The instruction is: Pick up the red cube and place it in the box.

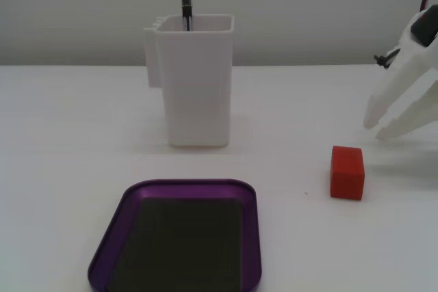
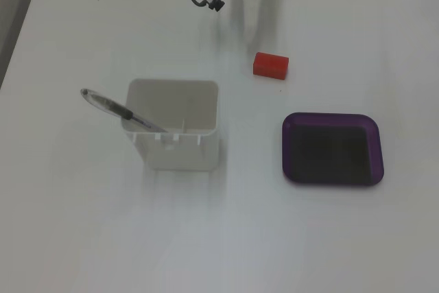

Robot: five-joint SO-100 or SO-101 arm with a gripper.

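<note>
Gripper [image 1: 375, 128]: fingers parted, holding nothing, raised above the table beyond the cube
Red cube [image 1: 347, 172]: on the table, near the box's far-right corner; untouched
Box [image 1: 254, 237]: empty

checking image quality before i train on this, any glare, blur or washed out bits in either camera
Fixed view from the side: soft, even light; the red cube and purple box are crisp, the white pincer has low contrast against the pale table. Fixed view from above: dull and low in contrast, so the table looks washed out, the white pincer nearly melts into it, and the white container is slightly soft; shadows are faint.
</note>
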